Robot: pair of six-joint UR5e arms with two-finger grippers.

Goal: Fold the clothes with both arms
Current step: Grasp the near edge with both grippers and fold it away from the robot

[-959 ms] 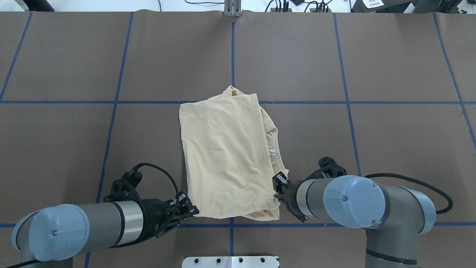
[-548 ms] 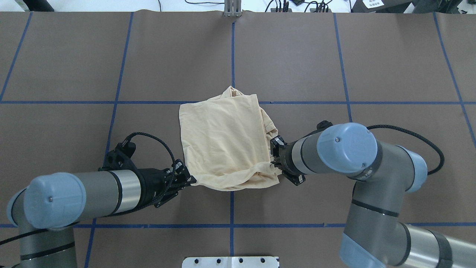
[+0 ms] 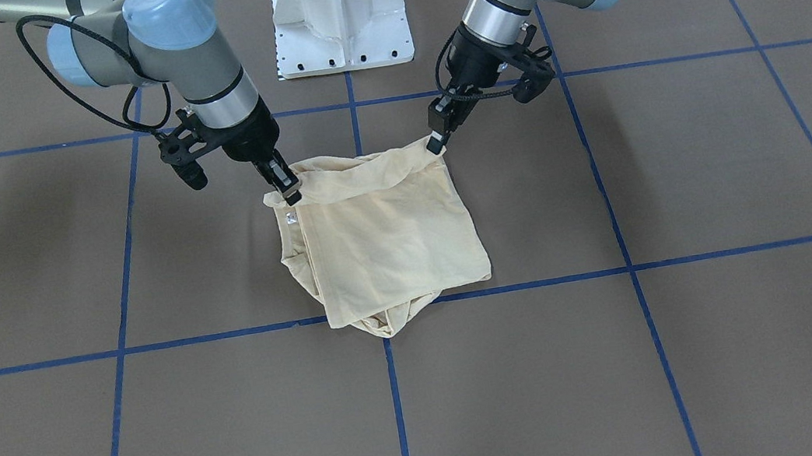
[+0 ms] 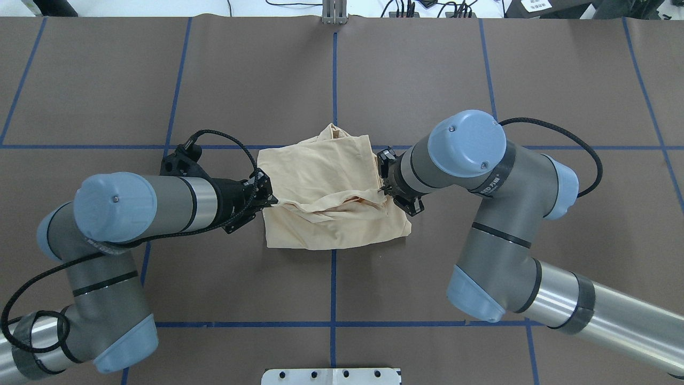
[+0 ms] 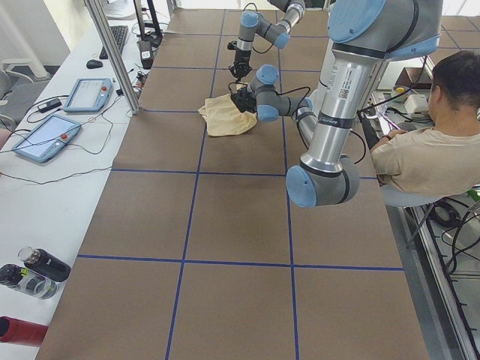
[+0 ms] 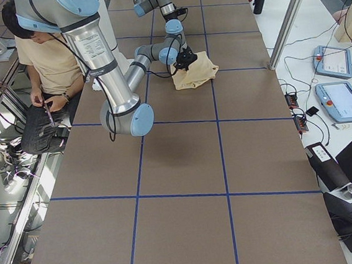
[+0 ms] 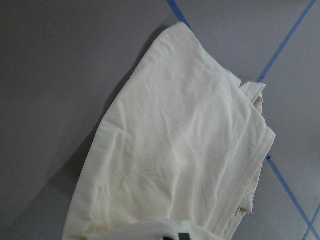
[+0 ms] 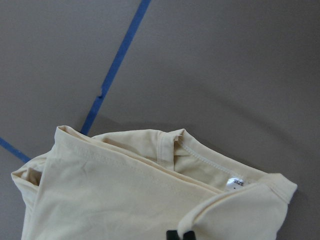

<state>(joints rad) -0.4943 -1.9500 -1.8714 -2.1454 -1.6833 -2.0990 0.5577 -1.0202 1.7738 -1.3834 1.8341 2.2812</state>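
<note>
The pale cream-yellow T-shirt (image 4: 320,171) lies folded at mid-table, plain side up, with no print showing. It also shows in the front view (image 3: 392,238) and small in both side views (image 5: 221,118) (image 6: 198,70). My left gripper (image 4: 271,201) is shut on the shirt's near-left corner. My right gripper (image 4: 383,190) is shut on the near-right corner. Both hold that edge lifted over the shirt's middle, sagging between them (image 3: 367,170). In the front view the left gripper (image 3: 435,142) is on the right and the right gripper (image 3: 290,190) on the left. The right wrist view shows the collar and white neck label (image 8: 238,183).
The brown table (image 4: 160,80) carries a grid of blue tape lines (image 4: 333,289). The white pedestal base (image 3: 338,1) stands at the robot's edge. A seated operator (image 5: 427,150) is beside the table. Tablets (image 5: 45,135) and bottles (image 5: 30,274) lie on a side bench.
Both grippers have carried the shirt's near edge up and away from the robot, from the table's near side to over the shirt's middle. The near half has doubled over.
</note>
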